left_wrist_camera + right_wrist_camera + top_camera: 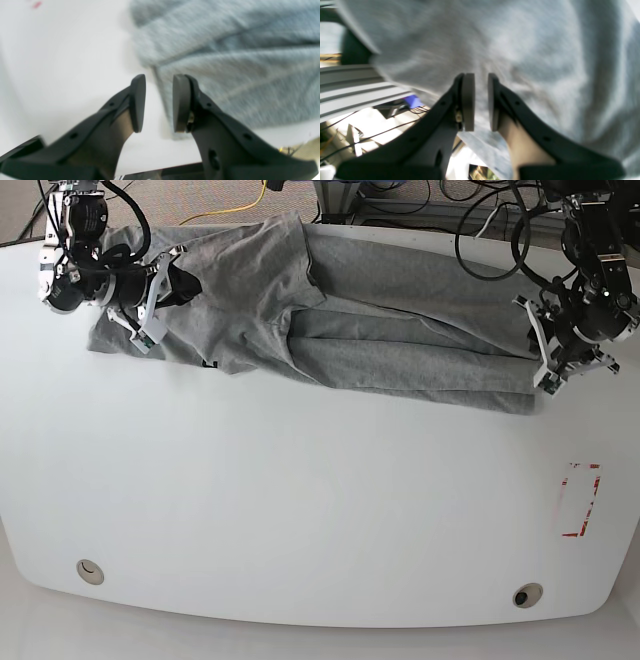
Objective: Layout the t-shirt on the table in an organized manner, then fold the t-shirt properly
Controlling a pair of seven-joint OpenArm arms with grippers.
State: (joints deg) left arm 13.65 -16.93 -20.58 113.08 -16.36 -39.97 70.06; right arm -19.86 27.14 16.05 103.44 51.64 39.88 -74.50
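The heather-grey t-shirt (350, 330) lies stretched and wrinkled along the far side of the white table (300, 510). At its end on the base view's right, my left gripper (546, 376) is raised over the corner. In the left wrist view the left gripper (159, 100) has its pads apart, above the t-shirt (225, 50) edge, with bare table (62, 62) showing in the gap. At the other end, my right gripper (150, 320) hovers over the cloth. Up close, the right gripper (481, 100) pads are nearly together, with t-shirt (520, 37) fabric below them.
A red dashed rectangle (580, 500) marks the table near its right edge. Two round grommet holes (90, 570) (527, 593) sit near the front edge. Cables (480, 220) and metal framing (350, 82) lie just beyond the far edge.
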